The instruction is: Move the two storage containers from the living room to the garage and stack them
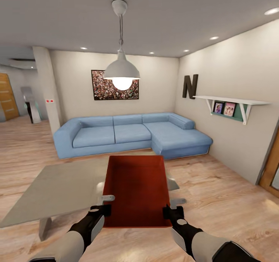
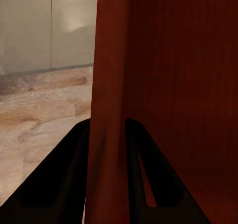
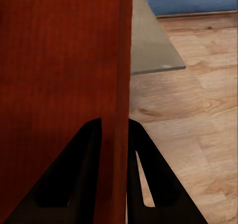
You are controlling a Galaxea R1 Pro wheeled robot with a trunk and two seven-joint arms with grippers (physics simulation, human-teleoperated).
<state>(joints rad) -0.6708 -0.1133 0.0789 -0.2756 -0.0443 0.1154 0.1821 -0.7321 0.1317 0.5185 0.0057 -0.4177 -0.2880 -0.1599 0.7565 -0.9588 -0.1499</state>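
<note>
the head view looks forward and down across the tabletop [image 1: 58, 188] toward the sofa [image 1: 131, 134]. each wrist view sits very close along its tool, sharing the red bin [image 2: 168, 85] wall and the wood floor [image 3: 198, 114].

We see a light wood plank floor [image 1: 232, 192] and plain off-white walls [image 1: 232, 72]. A blue corner sofa [image 1: 131, 134] stands against the far wall beneath a dark speckled framed picture [image 1: 104, 85]. A lit white pendant lamp [image 1: 122, 70] hangs above a grey low table [image 1: 58, 188]. A white wall shelf [image 1: 232, 101] holds small framed photos, beside a dark letter N [image 1: 190, 86].
</note>
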